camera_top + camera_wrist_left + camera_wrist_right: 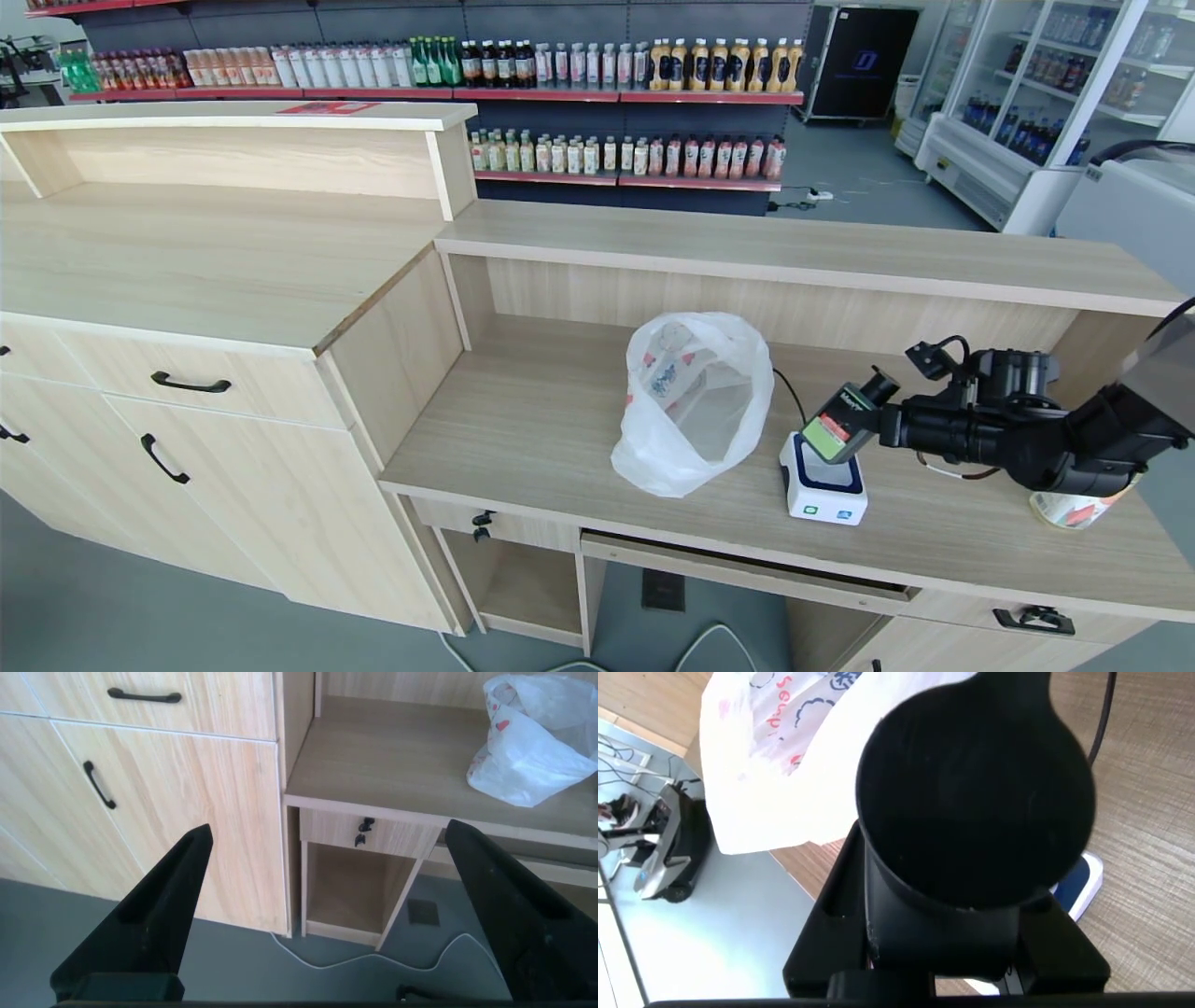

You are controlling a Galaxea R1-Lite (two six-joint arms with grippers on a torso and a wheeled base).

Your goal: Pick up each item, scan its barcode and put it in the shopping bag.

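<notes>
At the checkout surface, the robot's right tool is clamped on a dark container with a green and red label, holding it just above the white scanner. The container lies tilted. Its long axis slopes down from the tool toward the scanner's window, with the low end leading.

The white plastic shopping bag stands just beside the scanner on the robot's left, mouth open and sagging (something printed already shows inside it). So the drop-off lies off to the left of the container's own axis, beside the scanner. The right arm holds the item and is by far the nearer of the two, so it looks best placed to carry it across.

The right wrist camera looks down the container end-on, with the bag beyond it and a corner of the scanner to one side.

The left tool hangs with its fingers spread wide and holding nothing, low before the surface's front edge and well apart from the scanner.

A printed container sits on the scanner's far side from the bag, under the right arm. It is probably waiting its turn.
</notes>
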